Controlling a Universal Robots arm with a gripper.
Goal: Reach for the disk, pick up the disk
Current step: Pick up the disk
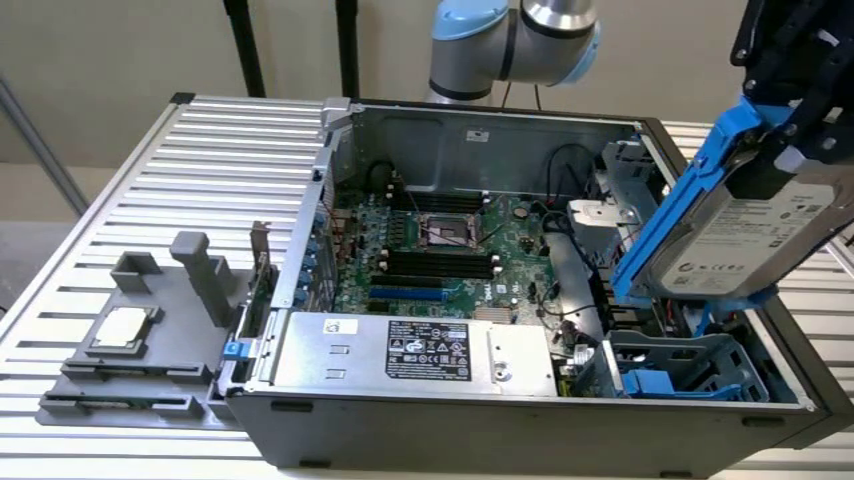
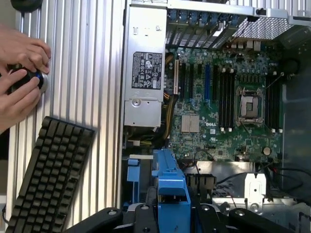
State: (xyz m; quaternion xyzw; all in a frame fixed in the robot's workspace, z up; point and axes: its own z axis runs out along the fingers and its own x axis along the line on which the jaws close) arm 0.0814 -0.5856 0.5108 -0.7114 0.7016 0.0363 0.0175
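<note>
The disk (image 1: 754,235), a silver-grey drive with a white label and a bright blue frame, hangs tilted in the air over the open computer case, at the exterior view's right. My gripper (image 1: 778,150) is shut on its upper end, with black fingers clamped on the blue frame. In the wrist view the blue edge of the disk (image 2: 167,179) runs out from between my gripper (image 2: 172,216), above the case's interior.
Below the disk lies an empty blue drive cage (image 1: 681,370). The case also holds a motherboard (image 1: 441,250) and a silver power supply (image 1: 400,350). A grey tray with a chip (image 1: 123,328) lies beside the case. A person's hands (image 2: 19,73) and a keyboard (image 2: 48,174) rest on the ribbed table.
</note>
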